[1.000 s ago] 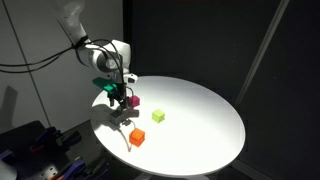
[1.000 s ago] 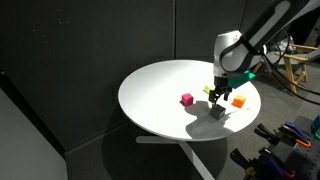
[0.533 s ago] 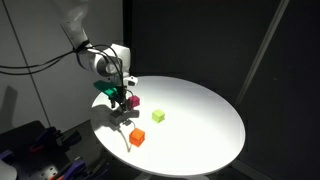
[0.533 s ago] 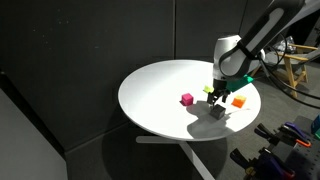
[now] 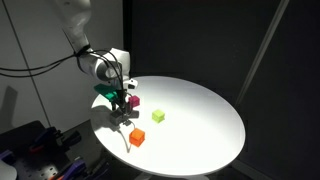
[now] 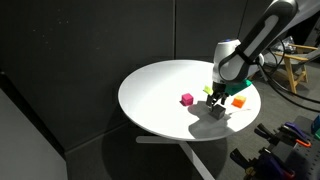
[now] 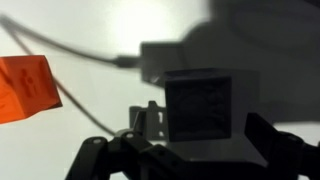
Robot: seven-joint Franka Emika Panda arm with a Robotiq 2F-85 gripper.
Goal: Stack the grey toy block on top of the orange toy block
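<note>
Count: four small cubes on one round white table point(image 5: 205, 125): one grey block point(image 6: 217, 112), one orange block point(image 6: 238, 101), one magenta cube point(image 6: 187, 99) and one yellow-green cube point(image 6: 209, 90). One arm, one pincer point(image 6: 217, 100). In an exterior view the grey block sits close to the table rim at about 4 o'clock of the tabletop. The orange block is just beside it toward 2 o'clock and apart from it, also near the rim. The yellow-green cube lies at 11 o'clock of the grey block, and the magenta cube is farther in, at about 10 o'clock. All four stand singly, none touching. Open room: a broad bare stretch of tabletop runs toward 9 o'clock in that view point(image 6: 150, 95). On the cubes' side there is little margin before the edge. The pincer points down directly over the grey block. In the wrist view the grey block point(image 7: 210, 108) fills the middle, with a dark finger point(image 7: 100, 160) low at 8 o'clock and its mate at 4 o'clock. The fingers are spread about the block's width or a little more. The pads do not touch it. The orange block point(image 7: 28, 88) shows at 9 o'clock there, well clear of the fingers.
</note>
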